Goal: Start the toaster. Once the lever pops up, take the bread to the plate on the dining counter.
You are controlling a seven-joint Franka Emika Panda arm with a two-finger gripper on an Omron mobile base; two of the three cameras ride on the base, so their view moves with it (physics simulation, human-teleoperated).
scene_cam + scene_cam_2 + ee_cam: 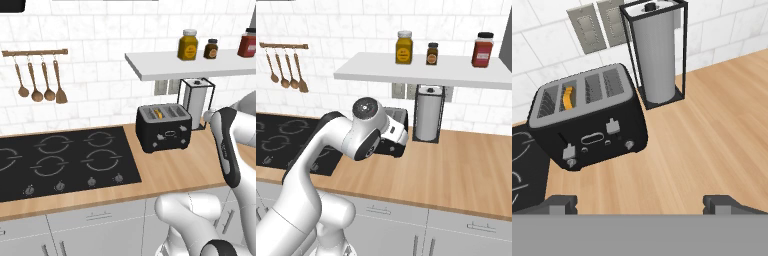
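Note:
The black toaster stands on the wood wall counter, right of the cooktop, also seen from the left base and partly hidden behind my hand from the right base. A yellowish bread slice sits in its second slot from the left. Two small levers on the toaster's front sit in their tracks, the left one low, the right one high. My gripper hovers in front of and above the toaster, apart from it, open, with nothing between its fingertips. The plate and the dining counter are out of view.
A paper towel roll in a black wire holder stands just right of the toaster. Above it hangs a white shelf with jars. The black cooktop lies to the left. Bare wood counter stretches right of the toaster.

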